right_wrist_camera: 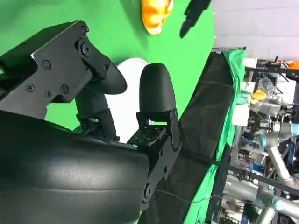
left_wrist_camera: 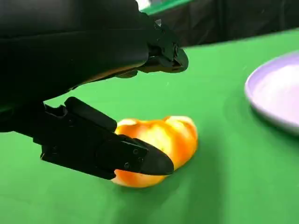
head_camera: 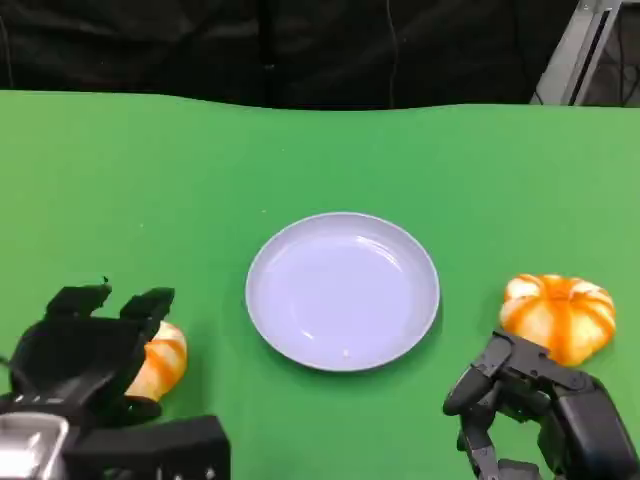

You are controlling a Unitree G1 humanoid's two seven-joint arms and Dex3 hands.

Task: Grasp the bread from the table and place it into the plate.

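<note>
A glazed orange bread roll (head_camera: 163,360) lies on the green table at the near left. My left hand (head_camera: 88,348) hovers over it with fingers apart. In the left wrist view the roll (left_wrist_camera: 163,142) sits between the thumb (left_wrist_camera: 117,154) low in front and the other fingers (left_wrist_camera: 159,51) well above it, none closed on it. The pale lilac plate (head_camera: 342,290) stands in the middle with nothing on it. A second, rounder roll (head_camera: 558,315) lies at the right, just beyond my right hand (head_camera: 530,410), which holds nothing.
The table's far edge meets a black curtain (head_camera: 300,50). The plate's rim (left_wrist_camera: 275,98) lies a short way from the near roll. In the right wrist view the right hand (right_wrist_camera: 93,140) looks across the plate (right_wrist_camera: 128,93) to the left roll (right_wrist_camera: 156,14).
</note>
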